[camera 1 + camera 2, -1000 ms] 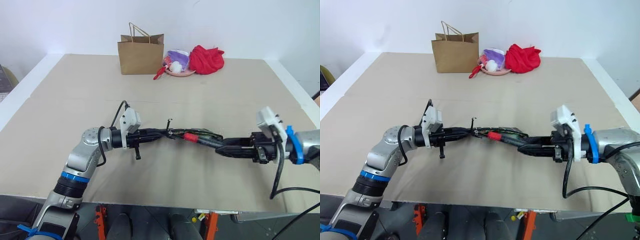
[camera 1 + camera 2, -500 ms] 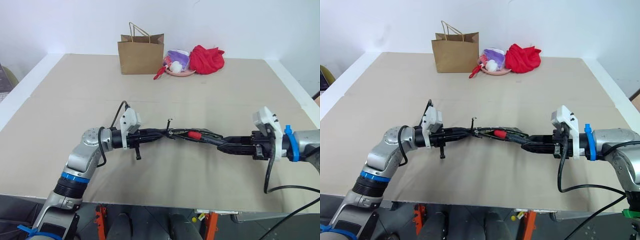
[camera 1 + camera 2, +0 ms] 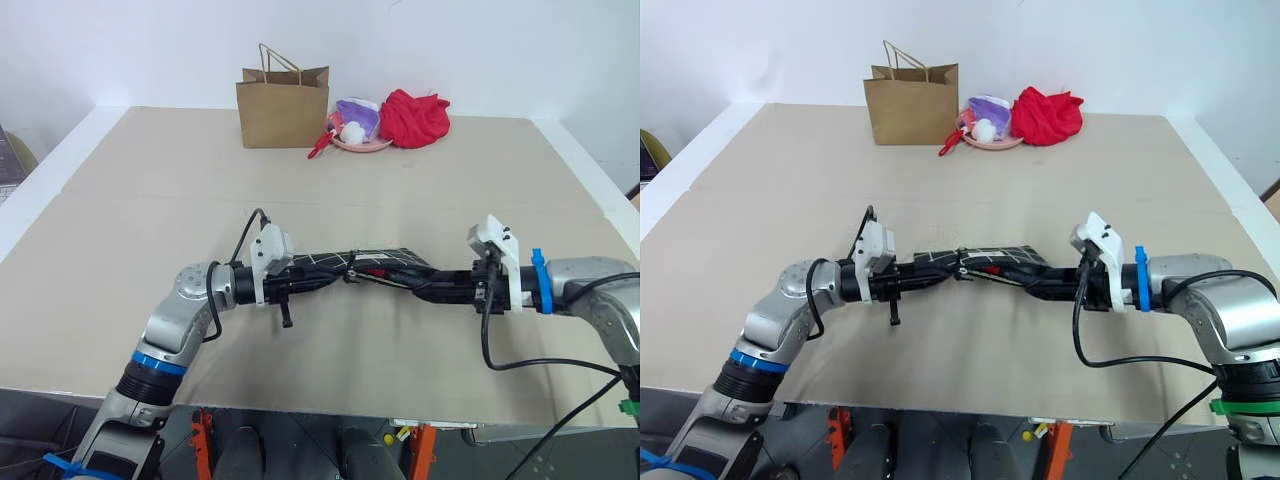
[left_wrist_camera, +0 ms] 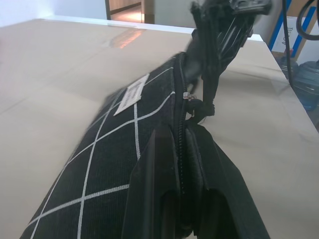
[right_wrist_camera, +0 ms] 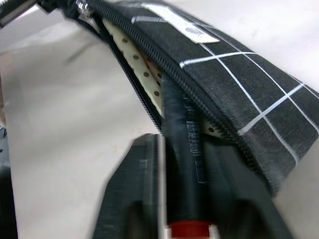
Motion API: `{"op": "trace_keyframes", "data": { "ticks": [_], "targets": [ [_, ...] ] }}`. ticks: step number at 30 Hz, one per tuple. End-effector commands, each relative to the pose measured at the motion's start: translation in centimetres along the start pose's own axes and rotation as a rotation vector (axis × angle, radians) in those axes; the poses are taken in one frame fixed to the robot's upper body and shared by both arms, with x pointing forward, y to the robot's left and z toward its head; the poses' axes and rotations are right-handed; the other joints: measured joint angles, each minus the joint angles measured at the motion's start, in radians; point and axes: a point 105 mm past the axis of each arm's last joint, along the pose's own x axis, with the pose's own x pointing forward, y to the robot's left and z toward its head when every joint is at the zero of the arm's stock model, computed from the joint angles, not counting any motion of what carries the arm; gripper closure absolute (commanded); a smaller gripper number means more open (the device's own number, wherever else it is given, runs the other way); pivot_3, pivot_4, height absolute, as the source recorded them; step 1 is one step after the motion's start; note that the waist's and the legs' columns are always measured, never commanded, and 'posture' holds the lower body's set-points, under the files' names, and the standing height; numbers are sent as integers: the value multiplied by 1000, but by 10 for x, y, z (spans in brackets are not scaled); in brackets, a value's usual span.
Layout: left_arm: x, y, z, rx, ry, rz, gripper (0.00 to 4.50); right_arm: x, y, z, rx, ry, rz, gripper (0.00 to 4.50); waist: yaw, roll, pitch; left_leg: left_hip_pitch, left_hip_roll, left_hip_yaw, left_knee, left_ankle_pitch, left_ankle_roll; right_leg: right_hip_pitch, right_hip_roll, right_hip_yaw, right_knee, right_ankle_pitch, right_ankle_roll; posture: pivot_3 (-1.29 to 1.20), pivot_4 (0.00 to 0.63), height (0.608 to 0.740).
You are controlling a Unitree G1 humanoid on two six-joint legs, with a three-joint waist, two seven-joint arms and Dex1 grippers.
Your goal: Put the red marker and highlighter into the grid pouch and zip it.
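Observation:
The grid pouch (image 3: 375,261), black with white lines and a small white label, hangs above the table's middle between both arms. My left gripper (image 3: 335,279) is shut on its zipper edge at the left end, and the left wrist view shows the fingers (image 4: 154,189) pinching the fabric (image 4: 119,154). From the right, my right gripper (image 3: 424,287) reaches the pouch's open mouth (image 5: 149,74). The red marker (image 5: 185,164) lies between its fingers (image 5: 130,199), black end inside the opening, red part near the wrist. The highlighter is hidden.
At the table's far edge stand a brown paper bag (image 3: 282,106), a pink plate (image 3: 362,145) with purple and white things, and a red cloth (image 3: 412,118). The tan tabletop (image 3: 150,200) stretches wide around the arms; its front edge lies just below them.
My right gripper has moved left towards the pouch, and the red marker has slid most of the way into its mouth. The pouch's gridded side now faces up.

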Motion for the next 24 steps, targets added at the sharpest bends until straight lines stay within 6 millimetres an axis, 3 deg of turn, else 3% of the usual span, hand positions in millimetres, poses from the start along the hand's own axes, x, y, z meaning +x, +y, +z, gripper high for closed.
{"op": "trace_keyframes", "data": {
  "ticks": [1, 3, 9, 12, 16, 24],
  "targets": [
    [-1, -2, 13, 40, -34, 2, 4500, -6, 13, 16, -134, -40, 66, 1036, 1, 0, 0, 0, 0, 0, 0, 0, 0, 0, 0, 0, 0, 0, 0, 0, 150, 740],
    [-3, 1, 14, 38, -35, 15, 4500, -13, 16, 20, -157, -64, 83, 78, 1, 0, 0, 0, 0, 0, 0, 0, 0, 0, 0, 0, 0, 0, 0, 0, 150, 740],
    [-11, 10, 15, 29, -27, 51, 4500, -31, 32, 27, -234, -107, 145, 25, 1, 0, 0, 0, 0, 0, 0, 0, 0, 0, 0, 0, 0, 0, 0, 0, 150, 740],
    [-15, 13, 13, 27, -17, 61, 4500, -30, 53, 37, -259, -170, 225, 25, -2, 0, 0, 0, 0, 0, 0, 0, 0, 0, 0, 0, 0, 0, 0, 0, 150, 740],
    [-18, 16, 13, 20, -12, 62, 4500, -8, 61, 55, -356, -311, 196, 25, -5, 0, 0, 1, 0, 0, 0, 0, 0, 0, 0, 0, 0, 1, 0, 0, 150, 740],
    [-11, 11, 16, 16, -28, 42, 4500, 46, 56, 55, -361, -427, 130, 25, -1, -1, 0, 0, 1, 0, 0, 1, -1, 0, 1, 0, 0, 2, 0, 0, 150, 740]
  ]
}}
